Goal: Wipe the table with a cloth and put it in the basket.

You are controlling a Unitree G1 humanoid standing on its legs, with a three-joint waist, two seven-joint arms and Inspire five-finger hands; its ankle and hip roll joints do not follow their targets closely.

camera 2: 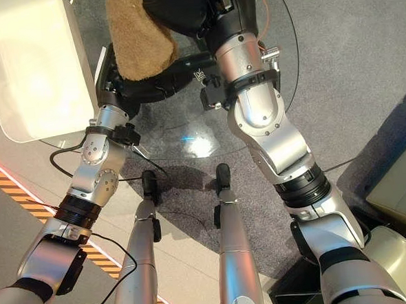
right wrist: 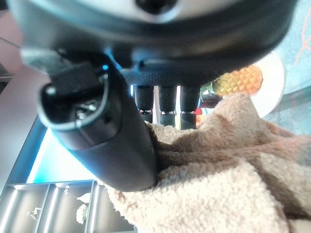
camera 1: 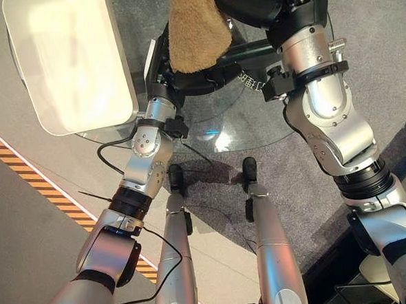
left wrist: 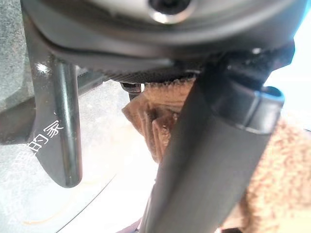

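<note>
The right hand (right wrist: 112, 141) fingers clamp the brown cloth (right wrist: 214, 174); left hand (left wrist: 214, 160) fingers open, beside it.

You have one brown cloth (camera 1: 194, 30) far centre | one white basket (camera 1: 73, 60) far left | one round glass table (camera 1: 257, 131) under both | two hands on the cloth: left hand (camera 1: 157, 64), right hand (camera 2: 181, 12) | one striped floor line (camera 1: 39, 182) at left
</note>
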